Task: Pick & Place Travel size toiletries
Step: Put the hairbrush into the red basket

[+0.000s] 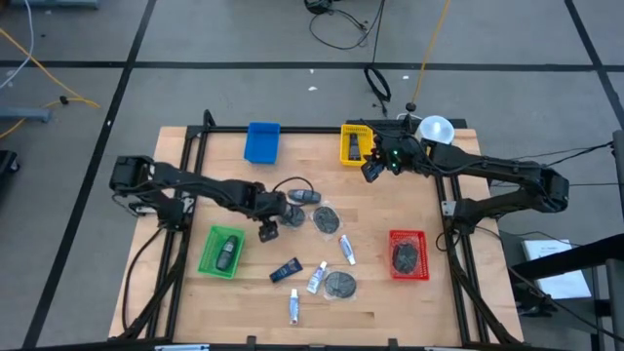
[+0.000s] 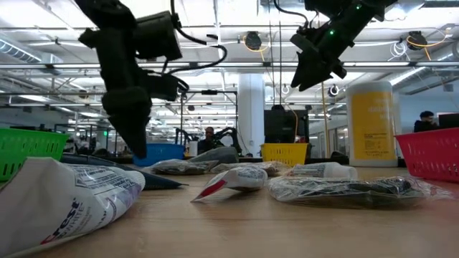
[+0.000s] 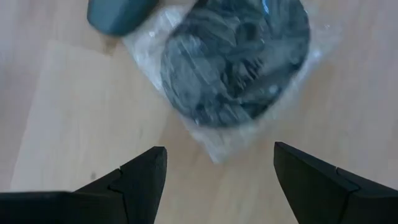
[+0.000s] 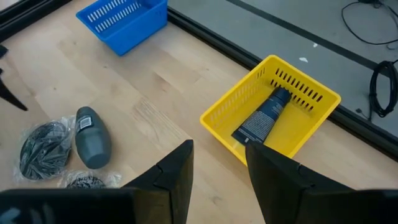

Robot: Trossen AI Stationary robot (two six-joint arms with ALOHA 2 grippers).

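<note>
My left gripper (image 1: pixel 268 232) is open and empty, low over the table, just left of a dark grey disc in a clear bag (image 3: pixel 236 62) that lies flat on the wood; it also shows in the low view (image 2: pixel 140 147). A grey bottle (image 1: pixel 304 197) lies beyond the disc. My right gripper (image 1: pixel 372 171) is open and empty, raised beside the yellow tray (image 4: pixel 311 140), which holds a dark tube (image 4: pixel 261 121). More discs (image 1: pixel 327 219), white tubes (image 1: pixel 346 249) and a black tube (image 1: pixel 286 270) lie flat mid-table.
A blue tray (image 1: pixel 261 141) stands at the back. A green tray (image 1: pixel 207 255) at the left holds a dark item, and a red tray (image 1: pixel 408 237) at the right holds a disc. A big yellow bottle with a white cap (image 1: pixel 434 129) stands at the back right.
</note>
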